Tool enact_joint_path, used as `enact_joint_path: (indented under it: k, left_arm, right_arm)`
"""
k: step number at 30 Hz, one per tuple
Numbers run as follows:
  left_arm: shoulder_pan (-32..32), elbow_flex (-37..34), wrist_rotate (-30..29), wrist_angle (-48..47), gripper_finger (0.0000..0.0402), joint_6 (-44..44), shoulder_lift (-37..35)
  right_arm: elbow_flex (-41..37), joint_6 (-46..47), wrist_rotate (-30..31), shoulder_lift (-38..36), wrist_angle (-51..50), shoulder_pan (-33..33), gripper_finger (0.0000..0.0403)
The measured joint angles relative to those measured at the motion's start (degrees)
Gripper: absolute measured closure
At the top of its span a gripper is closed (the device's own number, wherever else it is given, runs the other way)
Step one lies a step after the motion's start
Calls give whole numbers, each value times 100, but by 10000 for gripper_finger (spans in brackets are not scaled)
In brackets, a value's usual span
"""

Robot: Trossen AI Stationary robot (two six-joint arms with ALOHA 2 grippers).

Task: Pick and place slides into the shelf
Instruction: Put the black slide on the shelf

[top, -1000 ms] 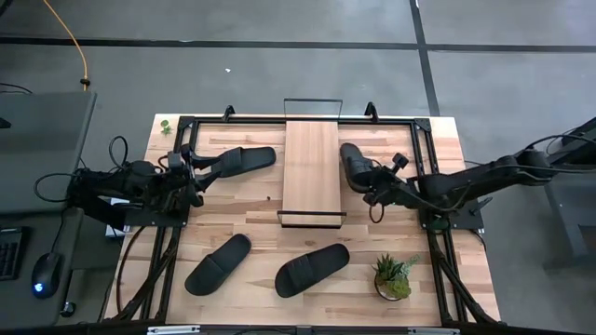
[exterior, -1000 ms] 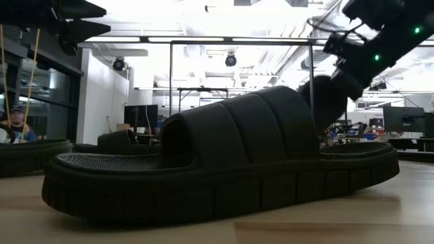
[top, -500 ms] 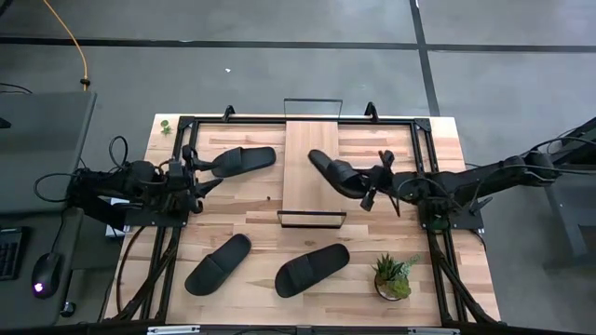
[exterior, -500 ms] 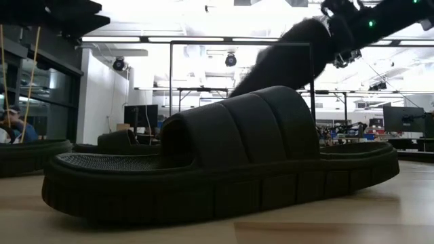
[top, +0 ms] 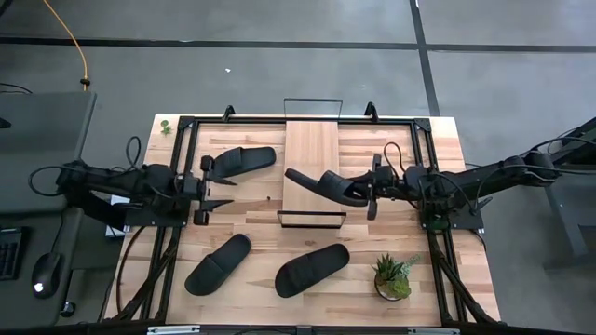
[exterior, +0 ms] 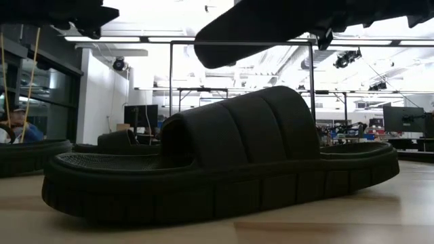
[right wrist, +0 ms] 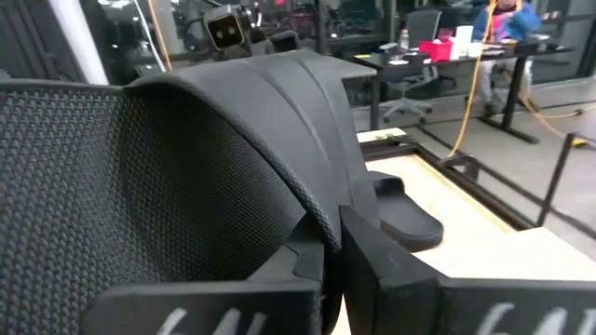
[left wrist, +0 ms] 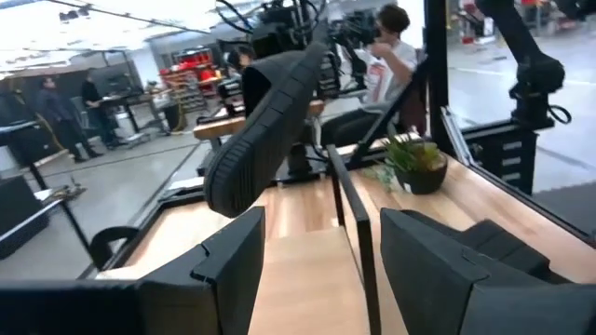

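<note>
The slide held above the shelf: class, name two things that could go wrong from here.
1. The right gripper pinches the slide only at its strap, so it may swing or slip before it is set down.
2. The slide hangs across the shelf near its wire rail; lowered as is, it could catch there or overhang the edge.

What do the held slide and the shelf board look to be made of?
The held slide, clamped in the right gripper, looks like matte black moulded foam or rubber: ribbed strap, fine dimpled footbed in the right wrist view. The shelf board looks like pale, smooth wood with lengthwise grain; its end rails look like thin black metal wire.
</note>
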Motion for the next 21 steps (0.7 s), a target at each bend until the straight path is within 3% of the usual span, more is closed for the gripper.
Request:
enact_joint_path:
  k: [6, 11, 21]
  left_arm:
    - [0, 0, 4, 910, 204, 90, 1020]
    - [0, 0, 3, 1693, 204, 102, 1718]
    - [0, 0, -2, 2670, 204, 99, 2402]
  right_arm:
    - [0, 304, -174, 14, 138, 0, 403]
    - [0, 292, -750, 246, 948, 72, 403]
    - [0, 226, -1036, 979, 2352, 199, 403]
